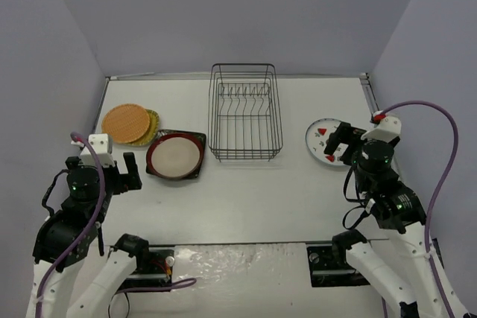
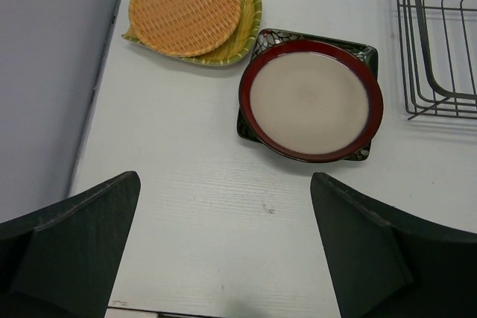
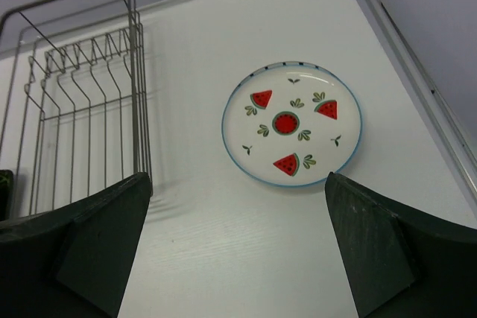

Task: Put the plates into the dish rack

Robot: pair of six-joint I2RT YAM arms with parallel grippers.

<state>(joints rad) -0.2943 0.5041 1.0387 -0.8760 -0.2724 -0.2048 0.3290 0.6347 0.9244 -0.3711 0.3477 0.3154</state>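
The black wire dish rack [image 1: 244,98] stands empty at the table's middle back; it also shows in the left wrist view [image 2: 419,35] and the right wrist view [image 3: 138,72]. An orange plate [image 1: 126,122] [image 2: 185,7] lies on a yellow-green plate [image 1: 153,120] [image 2: 250,20] at the back left. A red-rimmed cream plate [image 1: 175,155] [image 2: 309,102] lies on a dark square plate [image 1: 198,139] [image 2: 364,53]. The white plate with red fruit marks [image 1: 319,139] [image 3: 292,124] lies right of the rack. My left gripper [image 1: 128,173] [image 2: 225,184] is open and empty, near the red-rimmed plate. My right gripper [image 1: 343,144] [image 3: 238,184] is open and empty, over the fruit plate's near edge. No black-striped plate is in view.
Grey walls close in the table on the left, back and right. A raised rail [image 3: 417,72] runs along the table's right edge. Bare white table [image 1: 246,199] lies between the rack and the arm bases.
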